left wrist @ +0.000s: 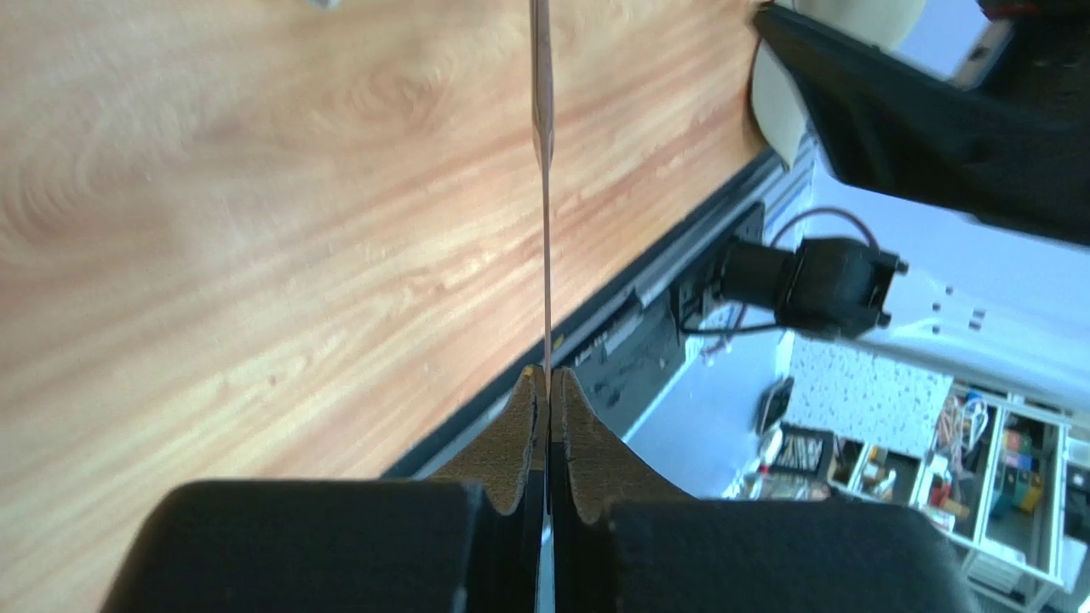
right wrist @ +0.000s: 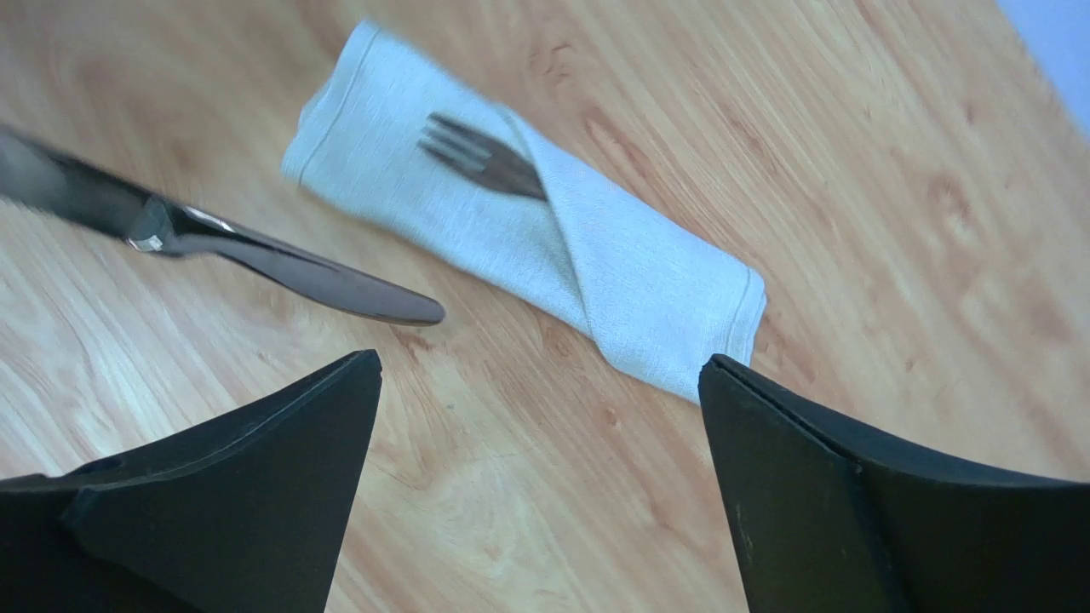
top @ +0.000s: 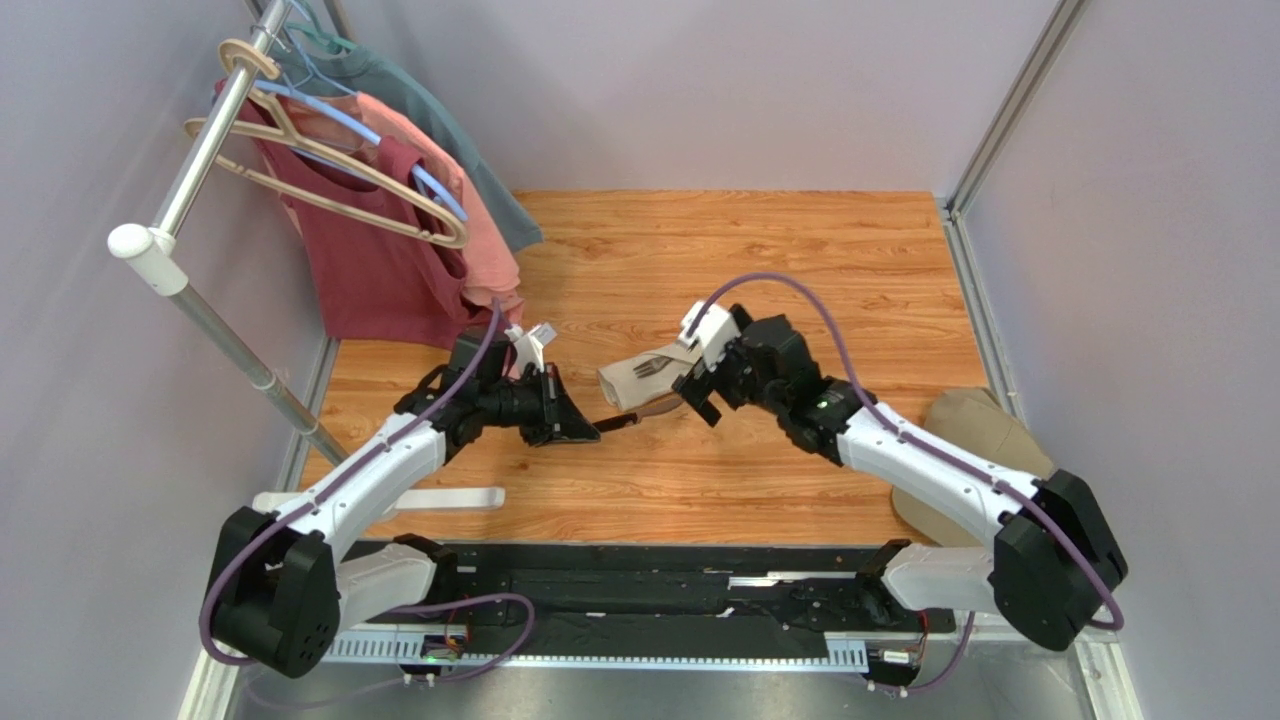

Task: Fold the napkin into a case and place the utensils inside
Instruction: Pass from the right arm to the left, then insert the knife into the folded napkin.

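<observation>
My left tool [left wrist: 548, 390] grips the stiff, slick knife [right wrist: 294, 268] by its blade end, while my right tool [right wrist: 540, 362] hangs wide open above the soft, easily rumpled case [right wrist: 640, 294] holding the fork [right wrist: 476, 150].

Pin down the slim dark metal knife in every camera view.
Top external: slim dark metal knife at centre, between left hand and folded beige napkin.
Left wrist: edge-on thin vertical line rising from the shut hand, centre.
Right wrist: upper left, handle pointing right.
Shared landmark: light wooden tabletop.
</observation>
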